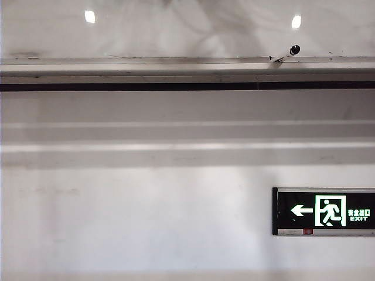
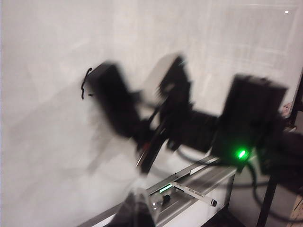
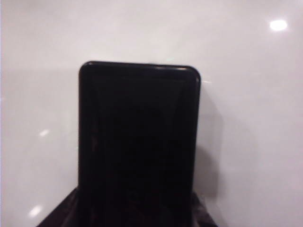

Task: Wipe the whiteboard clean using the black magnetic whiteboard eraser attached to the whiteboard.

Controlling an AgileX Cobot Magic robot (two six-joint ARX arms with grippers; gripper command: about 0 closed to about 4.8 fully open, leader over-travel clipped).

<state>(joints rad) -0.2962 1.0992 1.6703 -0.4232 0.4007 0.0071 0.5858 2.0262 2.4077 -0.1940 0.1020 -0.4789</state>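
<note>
The black whiteboard eraser (image 3: 138,142) fills the right wrist view, upright against the glossy whiteboard (image 3: 246,118). My right gripper (image 3: 136,215) is shut on its lower end, with dark fingers (image 3: 59,215) showing at both lower corners. From the left wrist view the right arm (image 2: 246,123) is blurred and holds the eraser (image 2: 111,97) on the whiteboard (image 2: 42,142), beside a short black mark (image 2: 85,83). My left gripper (image 2: 137,213) hangs low before the board's rail, shut and empty. The exterior view shows the whiteboard (image 1: 187,29) but no gripper.
A silver rail (image 1: 146,61) runs under the board, with a black-capped marker (image 1: 289,52) lying on it. That marker (image 2: 194,193) and the rail tray (image 2: 208,179) sit just past my left gripper. A black-and-green exit sign (image 1: 324,211) hangs on the wall below.
</note>
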